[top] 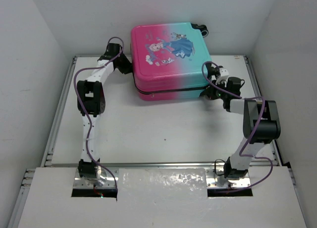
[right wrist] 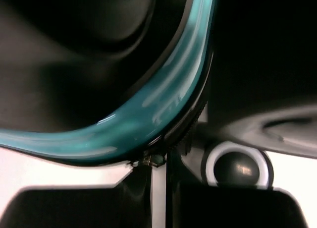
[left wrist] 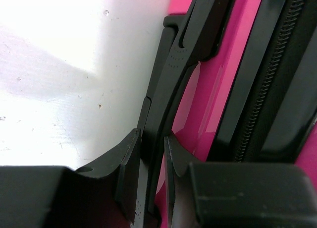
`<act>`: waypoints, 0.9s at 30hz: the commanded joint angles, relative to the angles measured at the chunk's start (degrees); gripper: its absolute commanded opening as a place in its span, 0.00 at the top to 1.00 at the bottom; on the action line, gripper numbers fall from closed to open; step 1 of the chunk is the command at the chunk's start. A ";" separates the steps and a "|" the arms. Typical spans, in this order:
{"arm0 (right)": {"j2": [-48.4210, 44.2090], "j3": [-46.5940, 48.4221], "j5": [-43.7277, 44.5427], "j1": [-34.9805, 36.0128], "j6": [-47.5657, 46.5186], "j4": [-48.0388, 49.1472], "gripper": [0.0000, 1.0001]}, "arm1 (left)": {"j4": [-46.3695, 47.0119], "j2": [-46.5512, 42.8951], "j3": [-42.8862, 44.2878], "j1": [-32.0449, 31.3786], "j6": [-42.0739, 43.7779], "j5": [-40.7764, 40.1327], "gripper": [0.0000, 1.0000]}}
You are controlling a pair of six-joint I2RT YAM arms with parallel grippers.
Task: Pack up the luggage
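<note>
My left gripper point(left wrist: 151, 163) is nearly closed, pinching the black side handle point(left wrist: 181, 64), I reckon to steady the case. My right gripper point(right wrist: 158, 181) sits almost closed at the zip point(right wrist: 190, 129) on the teal corner, and I can't tell if it holds anything. The luggage point(top: 168, 59) lies flat, lid up, at the far side of the table point(top: 148, 134).
</note>
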 commanded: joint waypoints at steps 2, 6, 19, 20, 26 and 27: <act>11.79 16.79 11.86 -3.37 3.98 16.55 1.00 | 5.19 5.46 2.93 2.36 -1.63 -11.59 1.00; 10.32 12.59 14.14 -6.00 8.29 25.11 1.00 | 5.10 5.38 3.20 2.62 -1.02 -11.41 1.00; 6.88 4.31 13.62 -9.26 12.87 37.82 1.00 | 8.97 3.18 -0.50 2.36 -0.49 -6.66 1.00; 6.10 4.58 12.22 -9.35 11.56 37.12 1.00 | 8.97 2.92 -0.58 2.19 -0.40 -6.66 1.00; 1.53 0.98 13.35 -9.35 5.40 34.92 1.00 | 9.06 1.51 -2.42 2.19 0.47 -5.87 1.00; 1.00 0.45 13.18 -9.43 4.96 35.09 1.00 | 9.23 1.16 -2.86 2.19 0.48 -5.79 1.00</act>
